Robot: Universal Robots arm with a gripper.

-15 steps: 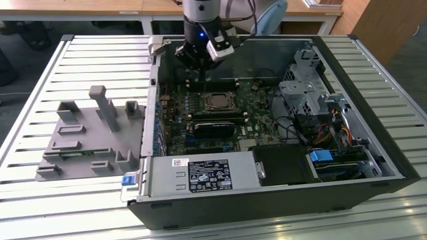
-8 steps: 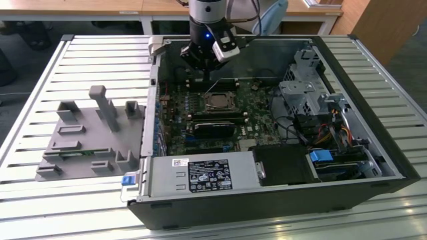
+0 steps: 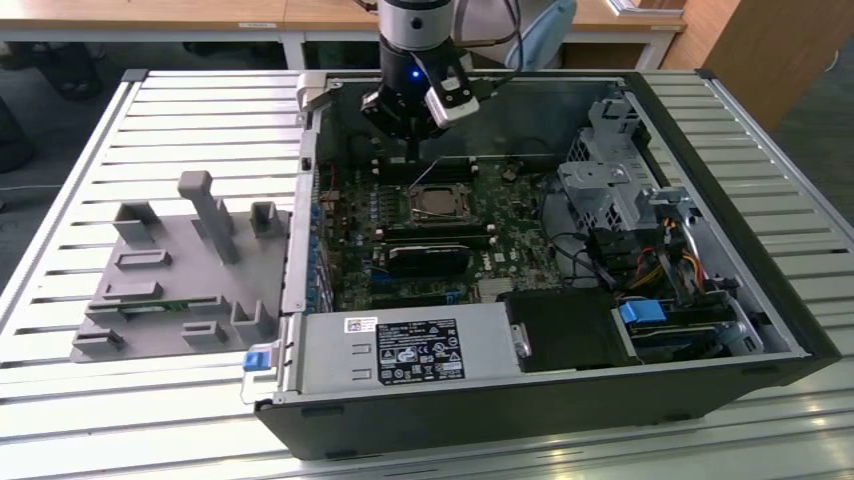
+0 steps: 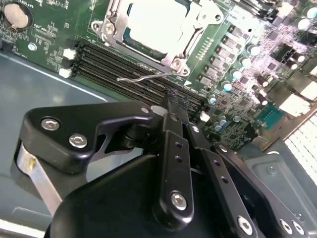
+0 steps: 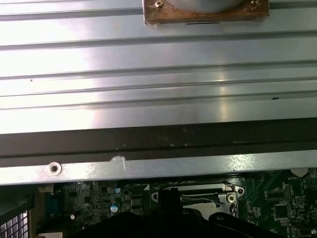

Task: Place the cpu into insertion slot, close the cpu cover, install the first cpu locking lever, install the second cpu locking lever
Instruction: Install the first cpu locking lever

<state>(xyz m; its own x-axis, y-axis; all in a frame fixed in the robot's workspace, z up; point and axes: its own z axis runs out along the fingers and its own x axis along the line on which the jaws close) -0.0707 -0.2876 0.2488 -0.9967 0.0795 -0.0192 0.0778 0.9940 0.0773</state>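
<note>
Holding the jaws of the gripper (image 4: pixel 172 99) pressed together, apparently on nothing, though hard to judge with the black, jointed, bolt-studded fingers (image 4: pixel 173 148) crowding the second wrist view. Hanging tips-down inside the open computer case (image 3: pixel 747 330), close over the long, narrow black memory slots (image 4: pixel 124 67). Pointing toward a thin bent wire locking lever (image 4: pixel 148 77), lying across those slots, near the tips but seemingly not touching them.

Moving outward past the lever and reaching the cpu (image 4: pixel 153 20), sitting flat in the insertion slot (image 3: pixel 415 204) and showing a smooth, pale metal face that is glaring white under the light. Finding the cpu cover (image 4: pixel 198 22) lying down over the chip: thin silvery sheet metal, square window around the chip's face, a round screw head at the near corner.

Spreading around the socket as a green motherboard (image 4: pixel 49 39), dotted with small silver-topped cylinders and carrying a flat round coin battery (image 4: pixel 15 15).

Stepping back in the exterior view and meeting a grey labelled power box (image 3: pixel 400 350) at the case's near edge. Resting everything on a ribbed, shiny metal table (image 3: pixel 80 420), with a matte grey moulded holder (image 3: pixel 174 280) of posts and pockets standing beside the case toward the exterior view's left.
</note>
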